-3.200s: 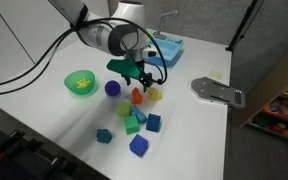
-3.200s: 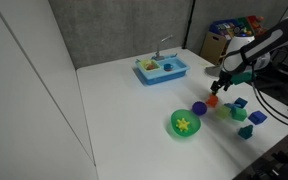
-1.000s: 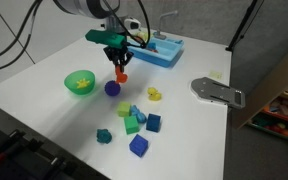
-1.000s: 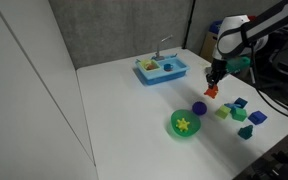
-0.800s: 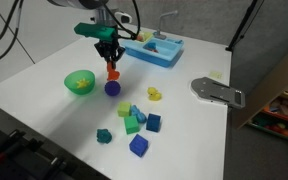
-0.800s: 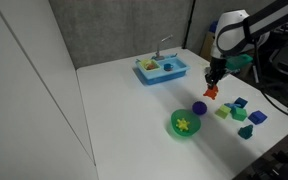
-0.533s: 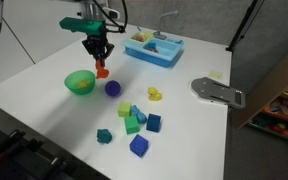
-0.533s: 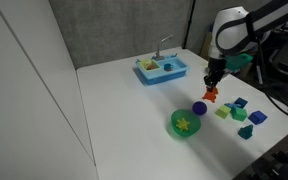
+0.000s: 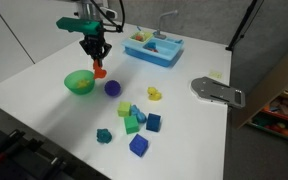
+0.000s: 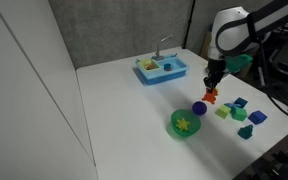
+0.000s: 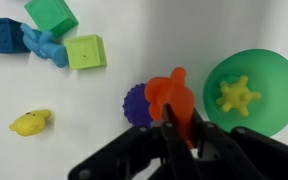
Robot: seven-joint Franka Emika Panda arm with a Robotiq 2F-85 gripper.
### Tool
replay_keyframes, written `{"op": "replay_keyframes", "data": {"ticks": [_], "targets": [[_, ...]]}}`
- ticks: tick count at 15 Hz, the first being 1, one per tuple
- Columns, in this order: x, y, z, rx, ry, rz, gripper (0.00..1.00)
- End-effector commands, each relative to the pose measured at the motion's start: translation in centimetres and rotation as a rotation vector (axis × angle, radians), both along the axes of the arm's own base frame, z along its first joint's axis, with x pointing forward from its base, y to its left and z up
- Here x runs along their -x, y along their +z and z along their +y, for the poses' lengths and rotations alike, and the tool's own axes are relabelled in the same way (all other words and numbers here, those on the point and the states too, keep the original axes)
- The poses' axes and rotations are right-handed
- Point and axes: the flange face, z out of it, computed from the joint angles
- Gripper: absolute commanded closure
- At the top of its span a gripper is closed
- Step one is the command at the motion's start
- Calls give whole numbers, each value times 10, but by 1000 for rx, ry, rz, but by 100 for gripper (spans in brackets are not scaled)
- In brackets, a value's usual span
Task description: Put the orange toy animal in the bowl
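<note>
The orange toy animal [image 9: 100, 72] is off the tabletop [image 9: 44, 115], clamped at its upper end between the jaws of the gripper [image 9: 96, 63]. It hangs in the air between the purple ball [image 9: 112, 88] and the bowl [image 9: 68, 80]. In an exterior view it sits just beside the bowl's rim on the side facing the ball, not yet over the middle. The wrist view agrees: the toy [image 11: 169, 95] lies between the ball [image 11: 134, 104] and the bowl [image 11: 274, 70], overlapping the ball and just reaching the bowl's rim.

So pick-up and lift are done, and most of the carry as well. What remains, by my reading, is a short move over the bowl, then lowering and letting go. A yellow star-shaped piece [image 11: 239, 97] already lies inside the bowl.

The toy's long axis looks close to upright, running down out of the jaws, with its broader, lobed end apparently pointing down. Which way its face looks I cannot tell.

The bowl stands well in from the far edge of the tabletop, where the blue tray [image 9: 154, 50] sits. The coloured blocks [image 9: 134, 122] lie apart, toward the near edge.
</note>
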Motion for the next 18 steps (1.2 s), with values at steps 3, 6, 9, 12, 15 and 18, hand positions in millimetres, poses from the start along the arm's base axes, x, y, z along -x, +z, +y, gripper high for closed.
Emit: {"op": "replay_keyframes", "data": {"ticks": [3, 6, 9, 12, 15, 18], "targets": [[-1, -7, 62, 12, 136, -26, 95], [2, -18, 95, 13, 204, -18, 95], [8, -32, 111, 20, 249, -1, 95], [11, -51, 115, 27, 288, -7, 95], [9, -68, 117, 21, 320, -33, 95], [9, -81, 119, 14, 346, -48, 95]]}}
